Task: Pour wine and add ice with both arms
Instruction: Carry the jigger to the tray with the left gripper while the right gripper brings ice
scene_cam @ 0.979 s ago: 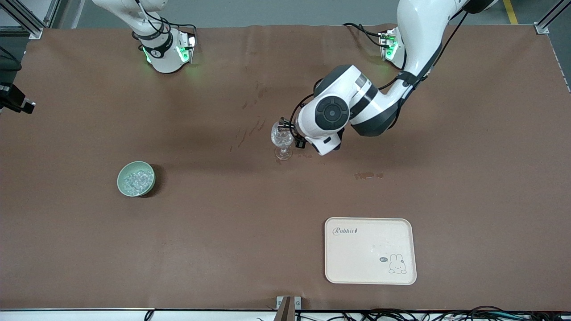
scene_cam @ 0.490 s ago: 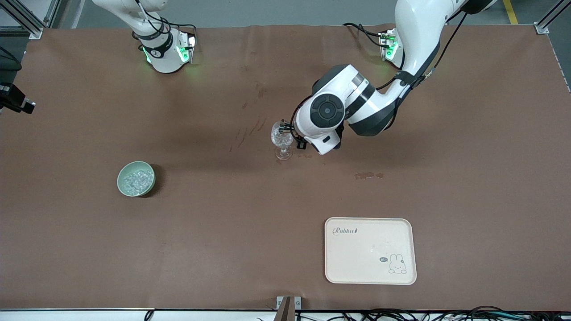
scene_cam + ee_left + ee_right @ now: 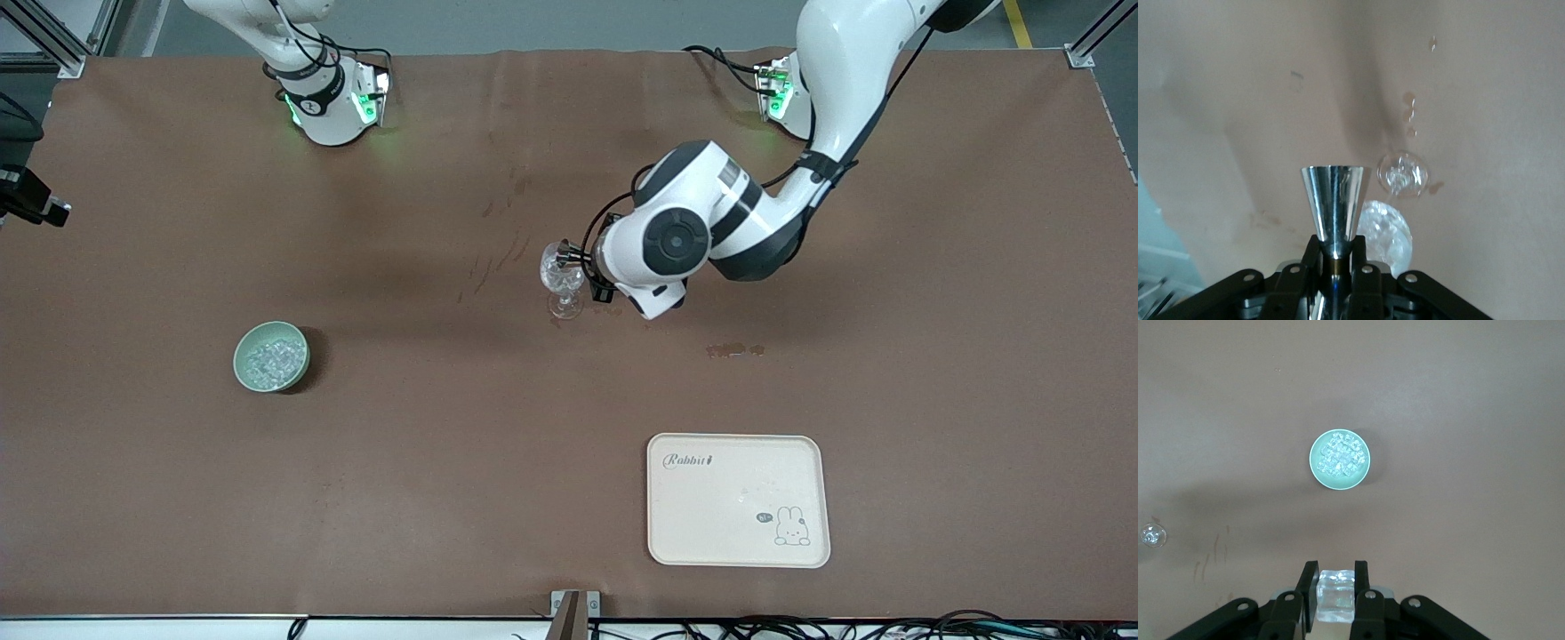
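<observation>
The clear stemmed glass (image 3: 564, 277) stands mid-table; it also shows in the left wrist view (image 3: 1386, 233). My left gripper (image 3: 578, 261) is at its rim, shut on a shiny metal cone cup (image 3: 562, 248). In the left wrist view that gripper (image 3: 1336, 245) holds the cup (image 3: 1332, 199) with its wide mouth pointing away, beside the glass bowl. The ice (image 3: 271, 358) fills the pale green bowl (image 3: 247, 342) toward the right arm's end. My right gripper (image 3: 1336, 577) is at the left edge of the front view, high over the table, shut on one ice cube (image 3: 1336, 595); the bowl (image 3: 1317, 468) lies below it.
A cream rabbit tray (image 3: 738, 533) lies near the front edge, toward the left arm's end. Dark stains (image 3: 734, 350) mark the brown cloth near the glass. The black thing at the right arm's end is my right gripper. The glass shows small in the right wrist view (image 3: 1151, 535).
The left arm's wrist and elbow have swung a little toward the left arm's end and the front camera. The metal cup stays at the glass rim. The bowl and tray have not moved.
</observation>
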You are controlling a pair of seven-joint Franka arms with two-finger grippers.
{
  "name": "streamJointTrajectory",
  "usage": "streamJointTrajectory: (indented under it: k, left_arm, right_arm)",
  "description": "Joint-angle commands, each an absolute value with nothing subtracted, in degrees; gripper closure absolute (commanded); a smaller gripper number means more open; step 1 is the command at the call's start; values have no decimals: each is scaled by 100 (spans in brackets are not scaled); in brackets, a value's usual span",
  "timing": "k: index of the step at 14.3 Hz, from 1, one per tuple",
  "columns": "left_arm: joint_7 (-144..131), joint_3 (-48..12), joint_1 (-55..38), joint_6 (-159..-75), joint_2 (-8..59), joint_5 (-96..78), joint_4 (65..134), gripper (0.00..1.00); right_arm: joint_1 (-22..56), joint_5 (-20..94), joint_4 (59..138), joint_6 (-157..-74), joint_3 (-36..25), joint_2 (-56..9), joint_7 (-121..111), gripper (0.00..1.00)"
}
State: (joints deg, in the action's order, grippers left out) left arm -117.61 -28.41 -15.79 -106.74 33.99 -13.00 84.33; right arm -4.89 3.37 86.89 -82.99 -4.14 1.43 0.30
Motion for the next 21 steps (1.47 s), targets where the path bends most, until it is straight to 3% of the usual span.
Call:
streamJointTrajectory:
  k: [1, 6, 11, 16, 21]
  left_arm:
    - [-11130, -2883, -1162, -10617, 3454, -2001, 8297, 99]
    - [-9627, -2874, -239, -10617, 3524, -3408, 8297, 99]
    - [-8703, -2865, 772, -10626, 4059, -4049, 7841, 100]
    - [-8359, -2716, 1598, -11336, 4560, -4377, 7576, 100]
    - [-7657, -2707, 1872, -12593, 5578, -5294, 7279, 99]
  right_arm:
    - [-519, 334, 8657, -8253, -343, 149, 105, 100]
    - [-325, 605, 8657, -8025, 86, 158, 920, 100]
    - [-203, 545, 8666, -8269, 1772, 71, 2729, 100]
    - [851, 519, 8692, -9235, 2231, -701, 4786, 100]
    - [1151, -411, 8719, -10282, 3250, -1764, 6729, 100]
